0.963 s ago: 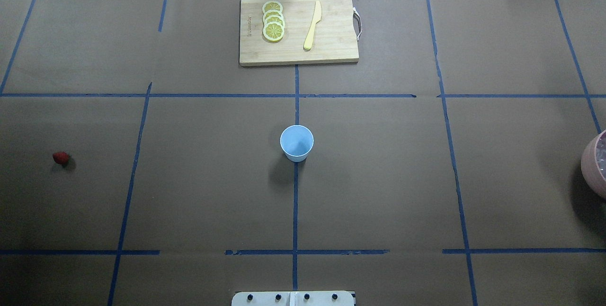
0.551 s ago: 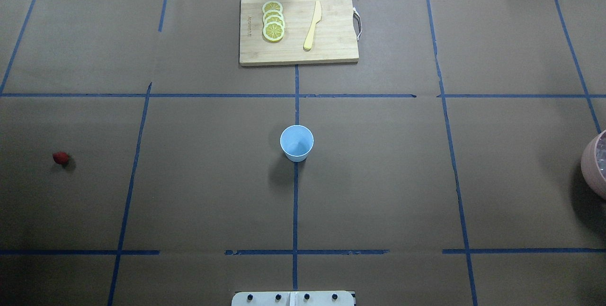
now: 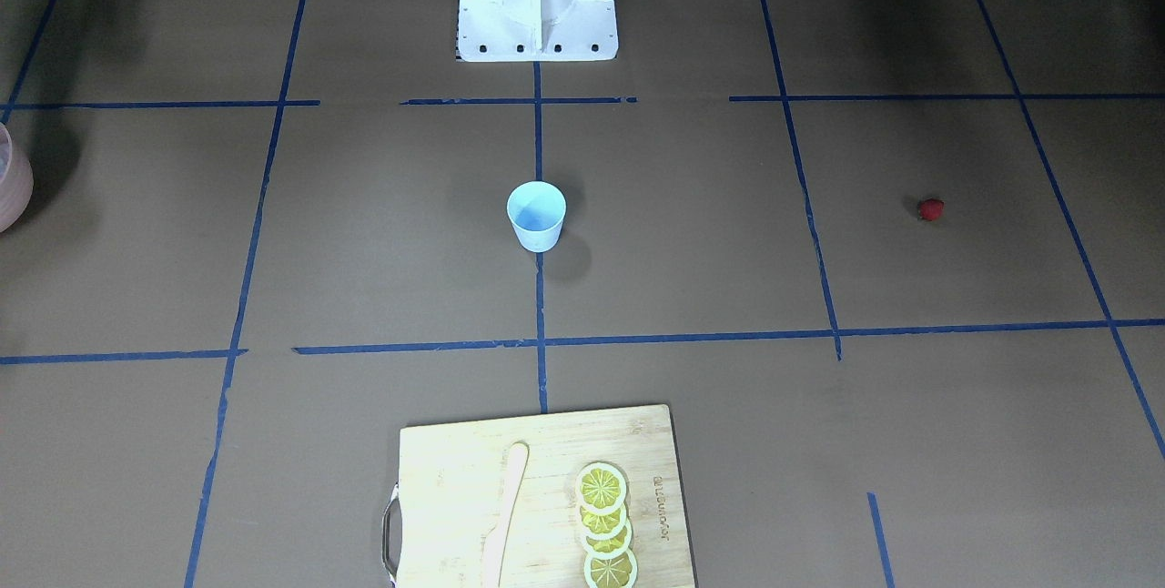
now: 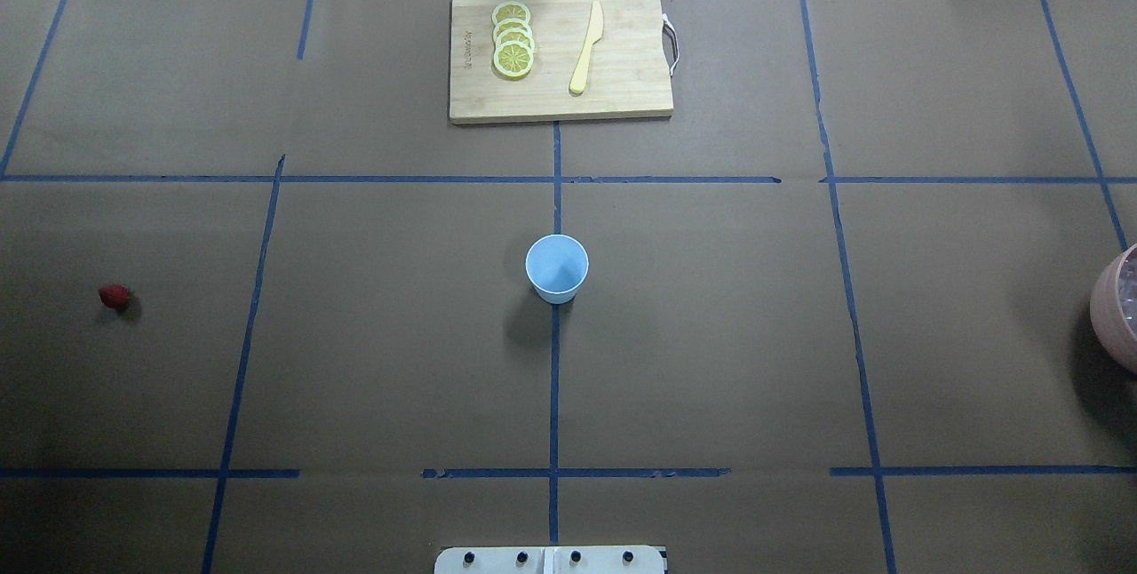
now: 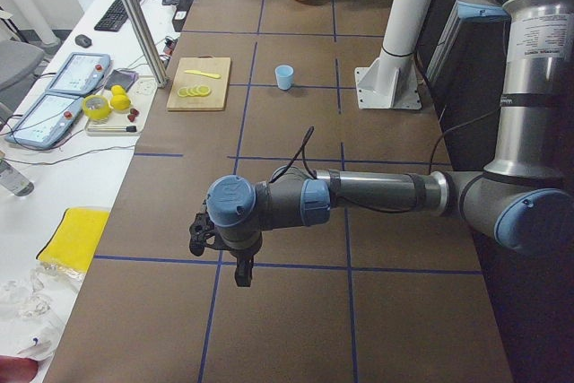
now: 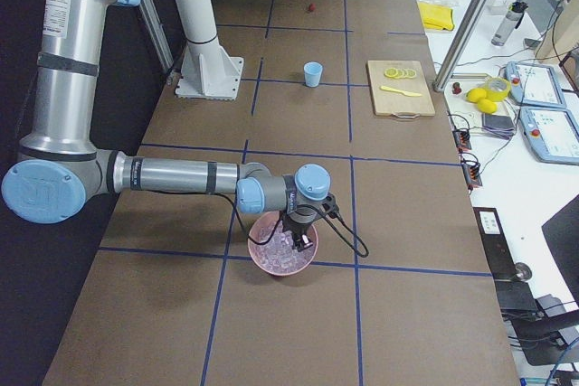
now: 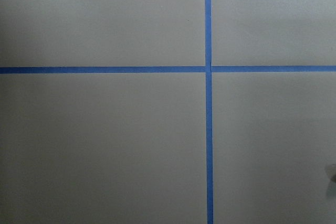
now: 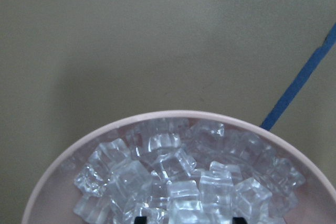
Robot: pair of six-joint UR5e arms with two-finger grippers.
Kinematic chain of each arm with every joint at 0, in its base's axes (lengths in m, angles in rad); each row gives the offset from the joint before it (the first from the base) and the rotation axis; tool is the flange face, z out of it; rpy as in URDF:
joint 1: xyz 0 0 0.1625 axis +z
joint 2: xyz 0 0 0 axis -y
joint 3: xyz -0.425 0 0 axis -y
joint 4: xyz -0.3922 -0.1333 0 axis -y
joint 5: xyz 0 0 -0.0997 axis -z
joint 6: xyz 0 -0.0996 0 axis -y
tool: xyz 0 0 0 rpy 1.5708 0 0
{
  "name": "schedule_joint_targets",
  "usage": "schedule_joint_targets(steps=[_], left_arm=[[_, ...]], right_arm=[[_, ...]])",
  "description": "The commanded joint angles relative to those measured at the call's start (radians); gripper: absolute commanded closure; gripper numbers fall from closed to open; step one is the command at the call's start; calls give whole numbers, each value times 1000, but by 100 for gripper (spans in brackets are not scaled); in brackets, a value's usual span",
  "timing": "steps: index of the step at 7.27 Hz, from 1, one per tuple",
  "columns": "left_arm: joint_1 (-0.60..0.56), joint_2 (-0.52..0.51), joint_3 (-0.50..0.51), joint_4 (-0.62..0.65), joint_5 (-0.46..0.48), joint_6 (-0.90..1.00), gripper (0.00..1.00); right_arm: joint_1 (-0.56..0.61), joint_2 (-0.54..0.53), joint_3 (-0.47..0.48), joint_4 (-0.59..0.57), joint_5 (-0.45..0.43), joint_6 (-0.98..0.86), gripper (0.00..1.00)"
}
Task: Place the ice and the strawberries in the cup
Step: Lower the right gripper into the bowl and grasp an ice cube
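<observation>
Hovering low over the pink bowl (image 6: 271, 267), the right gripper (image 6: 298, 240) hangs just above the heap of ice (image 8: 173, 182). Its two dark fingertips (image 8: 139, 219) peek in apart at the wrist view's lower edge, with nothing between them. Picking ice appears to be the step in hand. The next move calls for a short descent onto a single cube, a closing pinch, then a carry to the cup (image 4: 557, 267), which stands upright and looks empty at the table's centre. The strawberry (image 4: 114, 296) lies well apart on the robot's left. The left gripper (image 5: 235, 262) is poised above bare table at that end; whether its fingers are parted cannot be told. Against the overhead view a second earlier, cup, strawberry and pink bowl sit exactly where they were.
</observation>
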Motion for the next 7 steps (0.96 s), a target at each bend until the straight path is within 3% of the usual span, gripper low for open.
schedule_joint_targets(steps=[1, 5, 7], left_arm=[[0, 0, 0, 0, 0, 0, 0], [0, 0, 0, 0, 0, 0, 0], [0, 0, 2, 1, -9, 0, 0]], right_arm=[[-3, -3, -1, 0, 2, 0, 38], [-5, -3, -1, -2, 1, 0, 42], [-5, -3, -1, -2, -1, 0, 49]])
